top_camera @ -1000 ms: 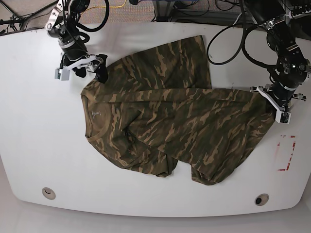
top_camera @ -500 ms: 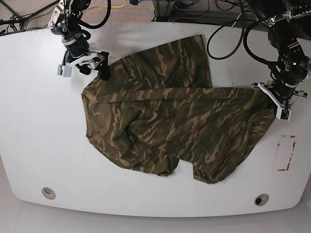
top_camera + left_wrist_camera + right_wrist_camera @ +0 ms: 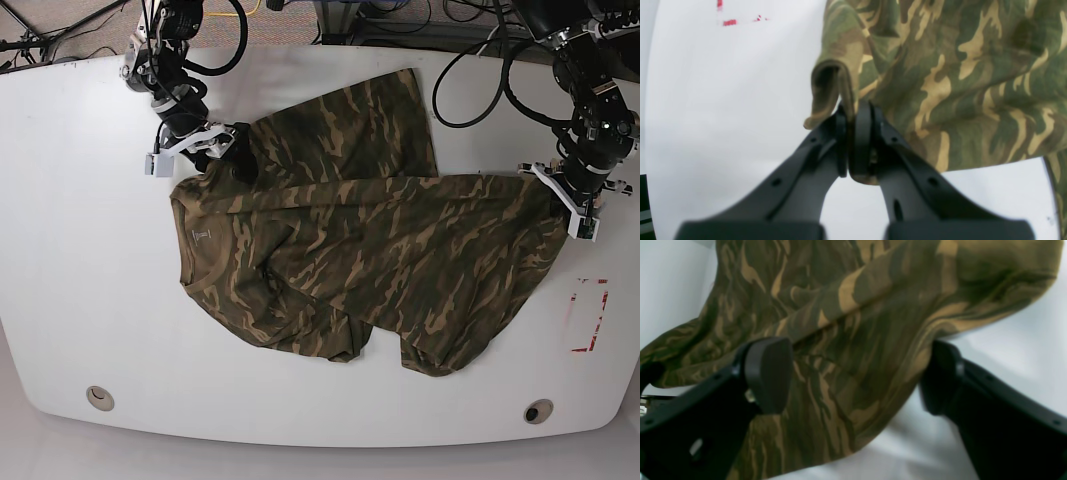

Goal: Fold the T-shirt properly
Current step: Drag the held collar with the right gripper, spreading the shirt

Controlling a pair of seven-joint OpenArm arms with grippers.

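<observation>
The camouflage T-shirt (image 3: 350,245) lies crumpled across the white table (image 3: 80,280), collar and label to the left. My left gripper (image 3: 572,206) is at the shirt's right edge. In the left wrist view it (image 3: 853,111) is shut on a folded-over bit of the T-shirt (image 3: 940,76) hem. My right gripper (image 3: 196,151) is at the shirt's upper left corner. It (image 3: 853,380) stands wide open in the right wrist view, with the T-shirt (image 3: 846,323) cloth bulging between its dark fingers (image 3: 768,386), which do not clamp it.
A red tape mark (image 3: 590,315) is on the table at the right. Two round holes (image 3: 99,397) (image 3: 538,411) sit near the front edge. Black cables (image 3: 470,70) hang over the back edge behind both arms.
My right gripper has moved right and down onto the shirt's upper left corner. My left gripper has shifted slightly up, still clamped on the right edge.
</observation>
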